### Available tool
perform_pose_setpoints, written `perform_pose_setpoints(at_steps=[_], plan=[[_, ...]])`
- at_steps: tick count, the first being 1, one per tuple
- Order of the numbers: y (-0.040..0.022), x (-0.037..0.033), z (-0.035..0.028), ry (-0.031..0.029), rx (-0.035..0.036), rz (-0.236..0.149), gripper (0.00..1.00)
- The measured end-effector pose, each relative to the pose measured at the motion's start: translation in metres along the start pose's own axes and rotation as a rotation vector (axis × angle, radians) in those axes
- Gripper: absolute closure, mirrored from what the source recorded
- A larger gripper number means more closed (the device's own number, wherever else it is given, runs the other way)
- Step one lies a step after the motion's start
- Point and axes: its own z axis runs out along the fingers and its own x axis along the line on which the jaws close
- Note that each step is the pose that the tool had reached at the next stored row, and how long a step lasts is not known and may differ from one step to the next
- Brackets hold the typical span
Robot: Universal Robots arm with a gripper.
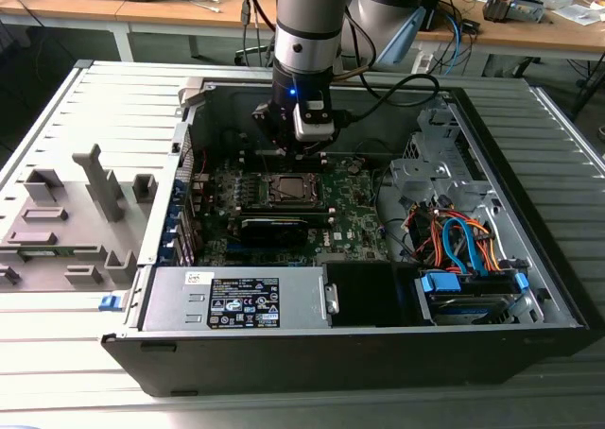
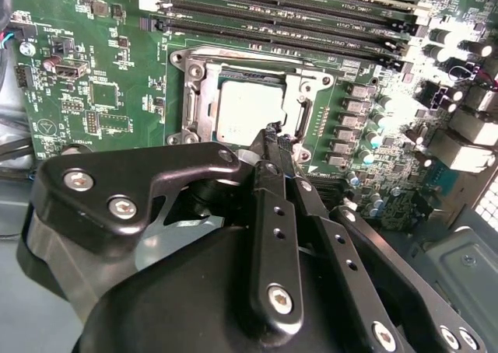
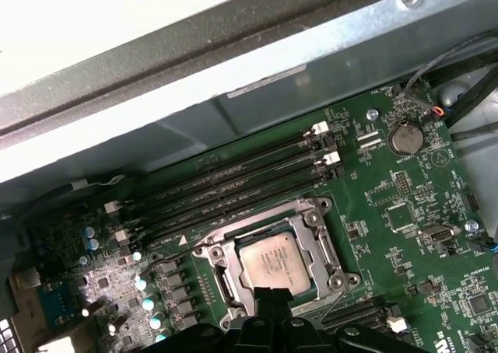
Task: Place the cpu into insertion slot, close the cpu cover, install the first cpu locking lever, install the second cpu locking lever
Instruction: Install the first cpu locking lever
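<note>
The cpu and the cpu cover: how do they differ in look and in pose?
The cpu is a solid, dull grey square, while the cover is a shinier open frame with a cut-out middle. The cpu sits in the middle, and the cover lies around it and reaches further out. Both are square in outline and lie flat on the green board.

Both wrist views look closely onto the cpu [image 2: 250, 112] [image 3: 272, 261].
</note>
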Motion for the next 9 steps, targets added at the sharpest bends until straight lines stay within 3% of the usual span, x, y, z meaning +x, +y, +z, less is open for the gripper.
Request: perform_pose_setpoints(at_steps=[9], plan=[[0.0000, 0.0000, 0.0000, -0.0004, 0.0007, -0.018, 0.89]])
